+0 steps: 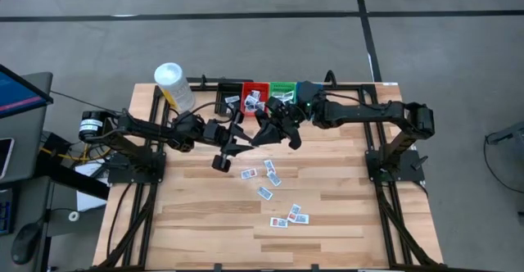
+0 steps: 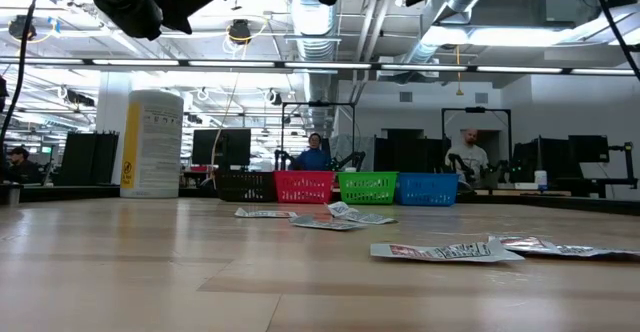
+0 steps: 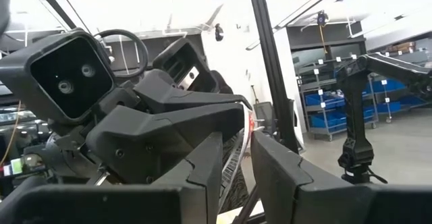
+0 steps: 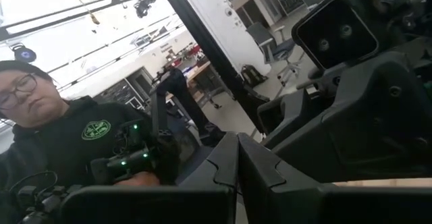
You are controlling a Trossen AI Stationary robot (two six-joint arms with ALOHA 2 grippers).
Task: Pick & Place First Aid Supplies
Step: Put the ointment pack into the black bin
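Both arms meet high over the middle of the table. My left gripper (image 1: 237,138) (image 3: 237,158) comes from the left and is partly open around a white packet (image 3: 234,163) with dark striped print. My right gripper (image 1: 265,133) (image 4: 237,158) faces it from the right with its fingers shut. No packet shows between them in the right wrist view. Several more small white packets (image 1: 270,178) (image 2: 440,252) lie flat on the table below, toward the near edge. My left gripper has the packet between its two fingers (image 3: 202,177), edge-on to its wrist camera. A white and red edge (image 3: 251,121) sticks out past the fingertips toward the right gripper. The packet is lifted clear of the table. My right gripper is close to that edge; whether it touches it, I cannot tell.
Black (image 1: 226,102), red (image 1: 252,96), green (image 1: 283,89) and blue (image 2: 428,188) bins stand in a row at the far edge, the red holding some packets. A white bottle with a yellow stripe (image 1: 174,86) stands far left. A person (image 4: 61,129) shows beyond the table.
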